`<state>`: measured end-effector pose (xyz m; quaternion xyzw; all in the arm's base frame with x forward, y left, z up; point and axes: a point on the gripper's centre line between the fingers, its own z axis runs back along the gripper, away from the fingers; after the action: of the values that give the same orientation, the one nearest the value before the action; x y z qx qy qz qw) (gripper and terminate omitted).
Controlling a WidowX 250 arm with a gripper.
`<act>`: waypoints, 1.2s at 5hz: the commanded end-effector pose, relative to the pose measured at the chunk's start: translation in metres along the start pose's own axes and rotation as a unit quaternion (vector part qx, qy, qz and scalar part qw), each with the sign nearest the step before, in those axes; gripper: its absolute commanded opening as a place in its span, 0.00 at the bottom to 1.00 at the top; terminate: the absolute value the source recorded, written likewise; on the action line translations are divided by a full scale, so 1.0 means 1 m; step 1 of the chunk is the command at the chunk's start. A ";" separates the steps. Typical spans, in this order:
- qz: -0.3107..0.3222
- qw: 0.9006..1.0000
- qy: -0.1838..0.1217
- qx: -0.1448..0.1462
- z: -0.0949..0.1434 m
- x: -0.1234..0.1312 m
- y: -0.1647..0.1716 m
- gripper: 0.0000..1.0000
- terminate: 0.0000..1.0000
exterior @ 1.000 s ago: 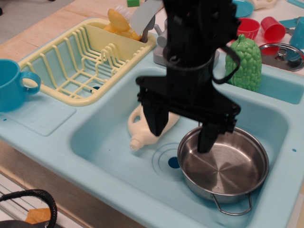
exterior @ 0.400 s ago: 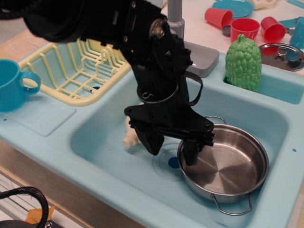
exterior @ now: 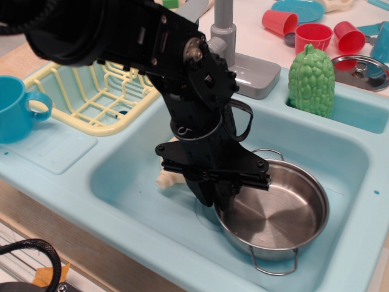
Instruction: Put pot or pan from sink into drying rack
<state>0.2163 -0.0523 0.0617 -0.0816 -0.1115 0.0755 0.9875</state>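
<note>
The shiny steel pot [exterior: 279, 210] with two wire loop handles is in the right part of the light blue sink [exterior: 130, 176]. My black gripper [exterior: 217, 199] points down at the pot's left rim, and its fingers are closed together on that rim. I cannot tell whether the pot is off the sink floor. The pale yellow drying rack [exterior: 91, 100] stands at the back left of the sink, partly hidden by my arm.
A cream bottle [exterior: 165, 179] lies in the sink behind my gripper, mostly hidden. The grey faucet [exterior: 243, 67] stands behind the sink. A green bumpy object [exterior: 311, 79] sits in the side basin. A blue mug [exterior: 15, 106] is at left, with red cups [exterior: 313, 33] and a steel lid [exterior: 364, 67] at the back right.
My gripper came down from above the sink to the pot's left rim and its fingers closed on it. The pot shifted a little to the left.
</note>
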 end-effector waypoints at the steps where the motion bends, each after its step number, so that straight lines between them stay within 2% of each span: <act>1: -0.012 1.000 0.000 0.019 0.012 0.009 -0.004 0.00 0.00; 2: -0.004 0.999 0.001 0.037 0.024 0.006 -0.008 0.00 0.00; 3: 0.059 0.997 -0.023 0.049 0.042 -0.004 -0.010 0.00 0.00; 4: 0.141 0.985 -0.083 0.053 0.067 -0.009 -0.007 0.00 0.00; 5: 0.188 0.972 -0.132 0.046 0.086 -0.003 0.005 0.00 0.00; 6: 0.210 0.964 -0.157 0.046 0.113 0.018 0.033 0.00 0.00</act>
<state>0.2022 0.0147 0.1684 -0.0404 -0.2255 0.2957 0.9274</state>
